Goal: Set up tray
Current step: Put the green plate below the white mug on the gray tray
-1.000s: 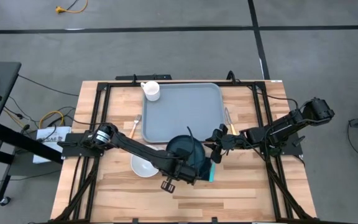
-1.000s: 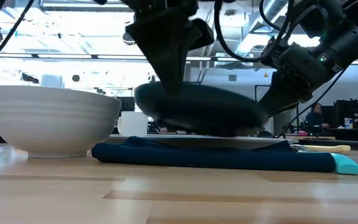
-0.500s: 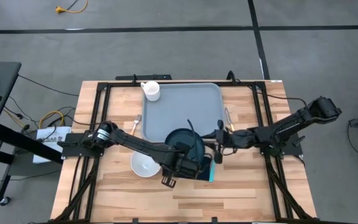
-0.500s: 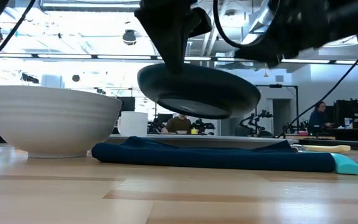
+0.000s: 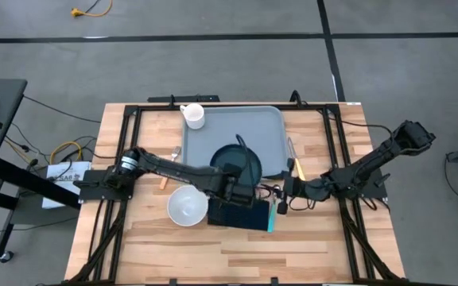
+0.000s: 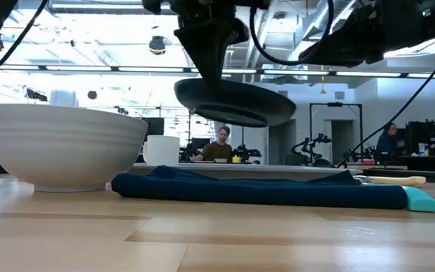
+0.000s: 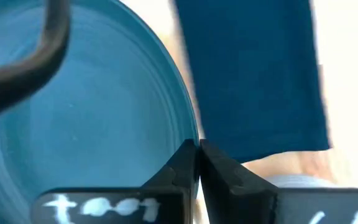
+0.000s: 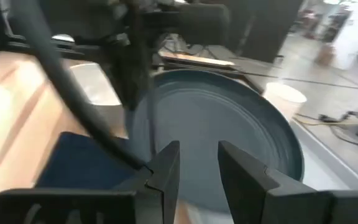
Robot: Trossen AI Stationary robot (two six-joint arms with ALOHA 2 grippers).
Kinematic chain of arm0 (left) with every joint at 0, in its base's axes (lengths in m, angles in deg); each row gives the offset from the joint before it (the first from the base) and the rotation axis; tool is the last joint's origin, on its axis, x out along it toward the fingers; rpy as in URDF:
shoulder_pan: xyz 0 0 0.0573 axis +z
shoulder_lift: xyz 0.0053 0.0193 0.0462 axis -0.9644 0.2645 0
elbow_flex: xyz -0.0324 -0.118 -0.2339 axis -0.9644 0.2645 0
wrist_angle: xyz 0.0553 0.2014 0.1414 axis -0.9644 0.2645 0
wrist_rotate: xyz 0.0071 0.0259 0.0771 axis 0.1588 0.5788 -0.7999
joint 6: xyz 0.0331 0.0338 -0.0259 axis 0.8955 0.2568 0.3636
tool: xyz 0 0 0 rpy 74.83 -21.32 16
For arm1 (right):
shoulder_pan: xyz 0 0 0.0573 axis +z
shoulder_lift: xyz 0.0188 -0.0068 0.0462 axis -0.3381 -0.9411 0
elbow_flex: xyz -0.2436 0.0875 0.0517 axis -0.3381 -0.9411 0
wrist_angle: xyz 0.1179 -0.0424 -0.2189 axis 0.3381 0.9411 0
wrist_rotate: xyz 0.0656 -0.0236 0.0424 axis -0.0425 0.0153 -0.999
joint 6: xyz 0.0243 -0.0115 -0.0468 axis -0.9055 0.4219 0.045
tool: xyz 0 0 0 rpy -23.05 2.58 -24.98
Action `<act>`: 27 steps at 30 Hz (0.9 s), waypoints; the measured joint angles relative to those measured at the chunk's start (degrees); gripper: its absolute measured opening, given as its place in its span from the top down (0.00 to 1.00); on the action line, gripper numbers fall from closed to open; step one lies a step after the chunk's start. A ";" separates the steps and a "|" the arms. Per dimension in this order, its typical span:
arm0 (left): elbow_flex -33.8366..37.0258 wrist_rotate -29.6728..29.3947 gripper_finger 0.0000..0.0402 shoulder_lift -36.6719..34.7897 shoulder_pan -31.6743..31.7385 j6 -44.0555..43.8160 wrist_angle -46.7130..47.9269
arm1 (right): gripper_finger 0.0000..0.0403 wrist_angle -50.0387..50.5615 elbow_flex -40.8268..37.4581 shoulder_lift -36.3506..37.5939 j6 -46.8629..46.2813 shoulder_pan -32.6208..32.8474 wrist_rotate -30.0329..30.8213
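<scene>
Tray (image 5: 233, 131): large flat grey-blue rectangular plastic tray, rounded corners, raised rim; lies on the far middle part of the light wooden slatted table (image 5: 308, 246).

Plate (image 5: 237, 165): round dark teal plate, held in the air above the near edge of the tray; in the low view (image 6: 232, 103) it hangs clear of everything beneath, slightly tilted.

Left gripper (image 7: 197, 163): fingers clamped on the plate's rim, the two tips nearly meeting across the edge.

Right gripper (image 8: 197, 168): just beside the plate on its right, high over the table near the tray's near right corner; fingers parted, nothing between them.

Napkin (image 5: 241, 214): dark navy folded cloth, flat on the table just nearer than the tray, below the plate.

Bowl (image 5: 188, 208): white round ribbed bowl, upright, beside the napkin on its left.

Mug (image 5: 194, 116): white cup at the tray's far left corner.

Cutlery: wooden-handled pieces, one left (image 5: 168, 165) of the tray, one right (image 5: 295, 163); a light teal item (image 6: 420, 200) at the napkin's right end.

People (image 6: 220, 145): seated in the room beyond the table.
</scene>
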 joint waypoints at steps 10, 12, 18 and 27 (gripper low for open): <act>23.33 0.46 1.00 -18.87 11.00 0.76 -16.20 | 0.75 0.81 0.00 0.00 -0.11 3.91 5.14; 31.45 0.53 1.00 -24.02 13.54 0.69 -22.29 | 0.75 0.80 0.00 0.00 -0.11 4.09 5.14; 46.61 3.85 1.00 -31.20 17.84 0.77 -37.31 | 0.75 0.78 0.00 0.00 -0.11 3.45 5.21; 47.35 5.47 1.00 -29.05 16.14 6.81 -37.96 | 0.75 0.41 0.00 0.00 -0.56 0.50 5.03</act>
